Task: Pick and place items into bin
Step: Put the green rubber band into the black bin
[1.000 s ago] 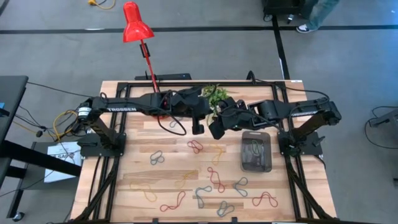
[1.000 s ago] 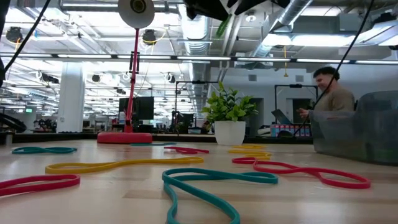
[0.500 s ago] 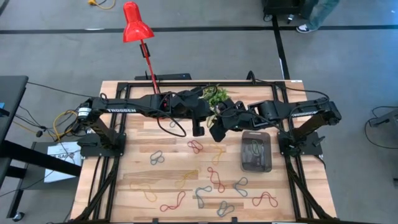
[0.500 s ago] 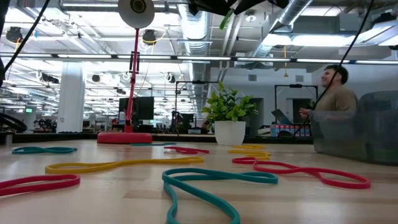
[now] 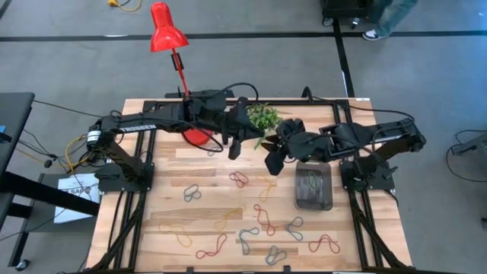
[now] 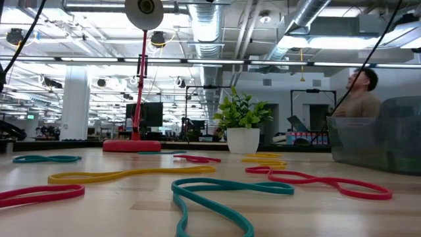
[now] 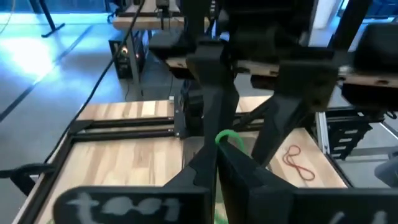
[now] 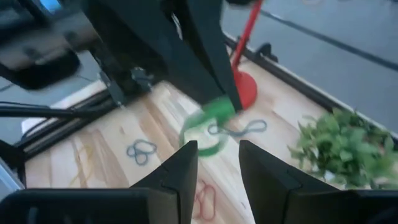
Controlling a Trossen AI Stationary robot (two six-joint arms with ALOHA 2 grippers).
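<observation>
Both arms have lifted back toward the plant (image 5: 264, 117). Your left tool (image 7: 217, 163) pinches a green band (image 7: 227, 138), mostly hidden; right tool (image 8: 217, 163) gapes empty.

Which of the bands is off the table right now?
The green band, pinched in the left gripper's shut jaws in mid-air; all the others lie on the table or in the bin.

Your table (image 5: 175, 186): pale planked wood, smooth, matt | bands (image 6: 217, 191): rubbery, soft sheen | bin (image 5: 313, 189): dark see-through plastic | lamp (image 5: 164, 27): glossy red | arms (image 5: 152, 123): matt black
</observation>
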